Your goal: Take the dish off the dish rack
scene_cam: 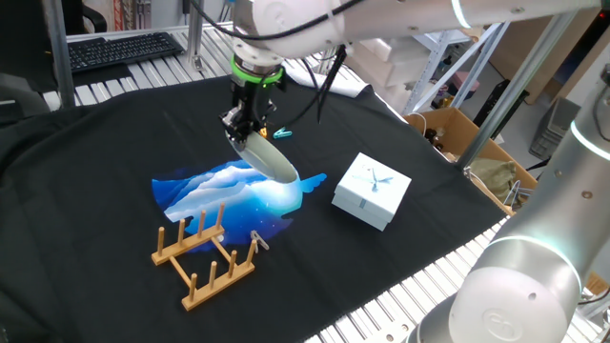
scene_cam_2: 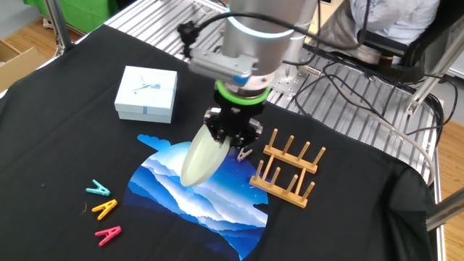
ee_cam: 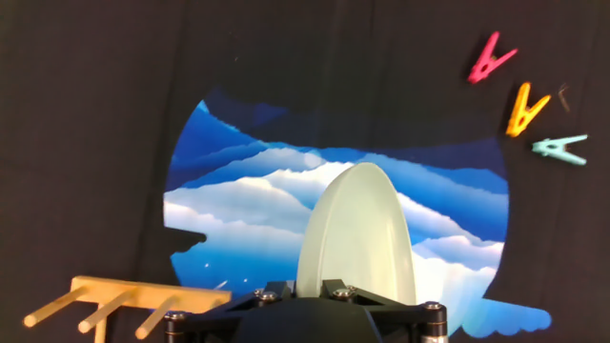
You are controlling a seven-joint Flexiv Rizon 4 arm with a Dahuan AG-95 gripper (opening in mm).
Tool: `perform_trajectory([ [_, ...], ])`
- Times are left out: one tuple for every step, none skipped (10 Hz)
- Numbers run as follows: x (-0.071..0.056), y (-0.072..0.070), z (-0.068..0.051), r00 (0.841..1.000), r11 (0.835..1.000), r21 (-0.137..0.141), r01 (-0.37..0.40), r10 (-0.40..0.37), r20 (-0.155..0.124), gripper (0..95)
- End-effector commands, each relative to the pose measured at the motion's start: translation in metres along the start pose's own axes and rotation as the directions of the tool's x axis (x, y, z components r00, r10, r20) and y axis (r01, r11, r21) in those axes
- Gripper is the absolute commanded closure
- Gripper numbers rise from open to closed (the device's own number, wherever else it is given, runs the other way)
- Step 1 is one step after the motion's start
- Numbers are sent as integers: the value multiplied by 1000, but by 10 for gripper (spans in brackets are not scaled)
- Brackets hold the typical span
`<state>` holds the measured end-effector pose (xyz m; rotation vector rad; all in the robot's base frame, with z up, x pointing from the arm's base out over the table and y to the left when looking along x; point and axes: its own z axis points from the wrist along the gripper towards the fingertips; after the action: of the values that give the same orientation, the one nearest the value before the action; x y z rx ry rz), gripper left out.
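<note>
Fingers (scene_cam_2: 233,135) grip dish (scene_cam_2: 202,161), tips hidden.

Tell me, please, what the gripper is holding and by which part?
The gripper holds the dish by its upper rim, clear of the dish rack.

Two fixed views face the table (scene_cam: 86,181) from opposite sides; hand view looks down closely.

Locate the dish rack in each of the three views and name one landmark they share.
One fixed view: the dish rack stands lower left, empty.
The other fixed view: right of centre, beside the tool gripping the dish.
Hand view: only a rail and pegs at the bottom left corner.
Shared landmark: the blue cloud-print mat, next to the rack throughout.
</note>
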<state>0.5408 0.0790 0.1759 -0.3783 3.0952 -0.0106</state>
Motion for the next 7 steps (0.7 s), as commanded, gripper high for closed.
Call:
perform_trajectory([
  [-1,0,1,1000,999,-54,-1,0,-12,950],
  [-2,0,3,1000,997,-80,-1,-1,-21,950],
  [-2,0,5,1000,995,-104,-1,-2,-30,950],
  [-2,0,6,999,994,-106,-1,-2,-35,950],
  [-2,0,6,999,995,-104,-1,-2,-32,950],
  [-2,0,6,1000,995,-97,-1,-2,-28,950],
  [-1,0,6,1000,996,-92,-1,-1,-26,950],
])
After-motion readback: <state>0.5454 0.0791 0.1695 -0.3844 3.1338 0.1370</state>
